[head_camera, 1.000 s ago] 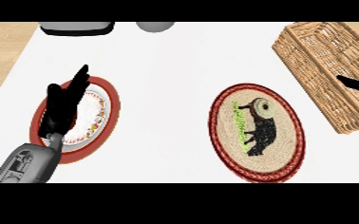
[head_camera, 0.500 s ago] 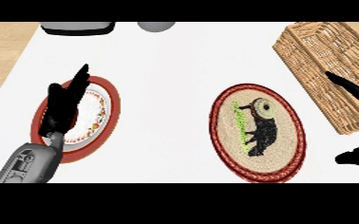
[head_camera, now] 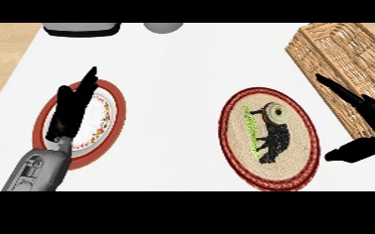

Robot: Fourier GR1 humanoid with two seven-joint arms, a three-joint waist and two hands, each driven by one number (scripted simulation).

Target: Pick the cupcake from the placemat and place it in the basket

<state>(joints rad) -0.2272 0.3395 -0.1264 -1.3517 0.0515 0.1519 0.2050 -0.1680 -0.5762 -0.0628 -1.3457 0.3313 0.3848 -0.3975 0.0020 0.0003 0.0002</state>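
Counter [head_camera: 183, 79] white | left robot hand [head_camera: 70, 111] open | right robot hand [head_camera: 350, 124] open, empty

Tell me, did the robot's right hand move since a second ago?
Yes. The right hand has come further in from the right edge, toward the placemat, in front of the basket.

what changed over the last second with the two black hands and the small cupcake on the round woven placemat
The right hand has come further in from the right edge, toward the round woven placemat, fingers open, holding nothing. The small cupcake, the wicker basket and the left hand over the red-rimmed plate stayed put.
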